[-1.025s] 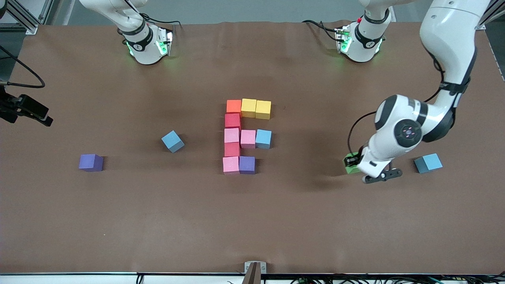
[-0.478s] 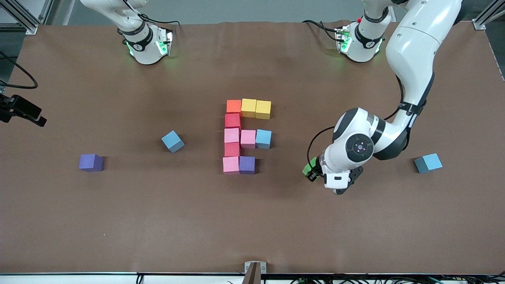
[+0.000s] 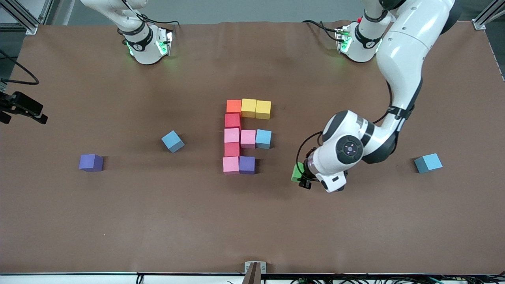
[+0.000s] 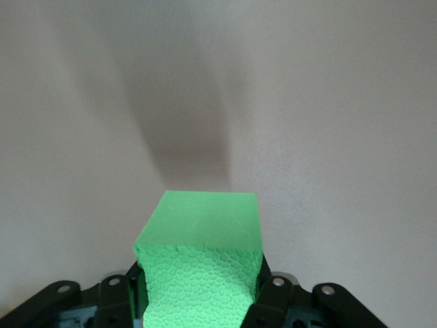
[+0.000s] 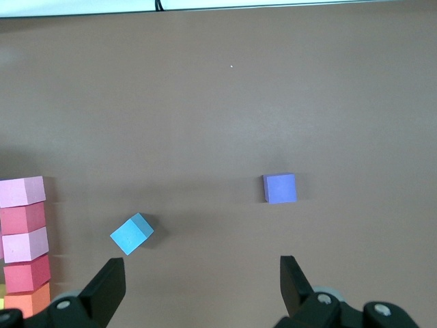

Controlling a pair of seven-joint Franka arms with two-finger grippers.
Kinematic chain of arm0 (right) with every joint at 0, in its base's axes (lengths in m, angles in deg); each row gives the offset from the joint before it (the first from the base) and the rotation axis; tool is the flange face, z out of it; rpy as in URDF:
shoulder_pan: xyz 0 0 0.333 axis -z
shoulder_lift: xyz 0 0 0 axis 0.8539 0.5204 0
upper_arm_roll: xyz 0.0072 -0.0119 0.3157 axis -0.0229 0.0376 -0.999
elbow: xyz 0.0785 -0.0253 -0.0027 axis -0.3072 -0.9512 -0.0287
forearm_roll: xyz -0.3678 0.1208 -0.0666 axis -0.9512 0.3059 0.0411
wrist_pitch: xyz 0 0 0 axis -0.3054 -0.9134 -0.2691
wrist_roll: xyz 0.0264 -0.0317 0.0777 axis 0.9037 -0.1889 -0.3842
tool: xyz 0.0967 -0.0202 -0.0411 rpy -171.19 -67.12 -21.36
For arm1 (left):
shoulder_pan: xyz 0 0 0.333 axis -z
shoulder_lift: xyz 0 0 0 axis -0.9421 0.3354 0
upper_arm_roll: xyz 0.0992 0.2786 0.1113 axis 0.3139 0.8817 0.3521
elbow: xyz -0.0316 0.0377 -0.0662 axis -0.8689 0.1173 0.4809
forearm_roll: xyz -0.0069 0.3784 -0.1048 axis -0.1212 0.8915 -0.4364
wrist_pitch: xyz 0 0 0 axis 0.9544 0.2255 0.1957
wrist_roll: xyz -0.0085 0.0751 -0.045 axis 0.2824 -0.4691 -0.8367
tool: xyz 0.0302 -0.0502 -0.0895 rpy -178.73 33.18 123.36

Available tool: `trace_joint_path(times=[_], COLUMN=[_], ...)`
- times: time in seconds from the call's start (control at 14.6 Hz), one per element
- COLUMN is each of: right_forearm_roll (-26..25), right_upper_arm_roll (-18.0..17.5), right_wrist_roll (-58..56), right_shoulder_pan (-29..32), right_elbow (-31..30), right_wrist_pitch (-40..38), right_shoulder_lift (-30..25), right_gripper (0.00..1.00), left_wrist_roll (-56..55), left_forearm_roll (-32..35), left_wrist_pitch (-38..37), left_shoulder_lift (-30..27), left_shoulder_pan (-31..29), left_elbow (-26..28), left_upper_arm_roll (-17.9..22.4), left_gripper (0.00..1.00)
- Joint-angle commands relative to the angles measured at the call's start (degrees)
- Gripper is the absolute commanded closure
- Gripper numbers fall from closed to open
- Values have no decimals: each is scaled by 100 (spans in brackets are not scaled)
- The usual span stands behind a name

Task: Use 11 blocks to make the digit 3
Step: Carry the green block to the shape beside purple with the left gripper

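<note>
In the middle of the table lies a figure of blocks. Its bars are orange with two yellow, pink with pink and light blue, and pink with purple. Single red cubes join the bars. My left gripper is shut on a green block, above bare table between the figure and the left arm's end. The left wrist view shows the green block gripped between both fingers. My right gripper hangs open and holds nothing, high over the right arm's part of the table.
Loose cubes: a blue one and a purple one toward the right arm's end, another blue one toward the left arm's end. The black device at the table's edge is my right gripper, held high.
My left arm has carried the green block from beside the blue cube at its end of the table toward the figure. The right arm has stayed put.
</note>
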Motion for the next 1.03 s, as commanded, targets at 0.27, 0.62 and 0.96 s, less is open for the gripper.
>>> trace_joint_path(times=[0.27, 0.62, 0.96], right_forearm_roll=[-33, -24, -33], right_upper_arm_roll=[-127, -109, -100], right_wrist_roll=[254, 280, 236], right_shoulder_pan=[122, 104, 104], right_elbow=[-162, -180, -434], right_wrist_pitch=[-37, -28, 7], right_shoulder_lift=[-185, -211, -220], right_gripper=[0, 0, 0], left_wrist_roll=[-1812, -2691, -2938], left_forearm_roll=[-53, -97, -97], left_wrist_pitch=[552, 552, 552], left_shoulder_lift=[423, 564, 643], left_shoulder_pan=[1048, 1939, 2158], left_elbow=[-241, -505, -540], left_upper_arm_roll=[701, 1424, 1406], left_gripper=[99, 99, 99])
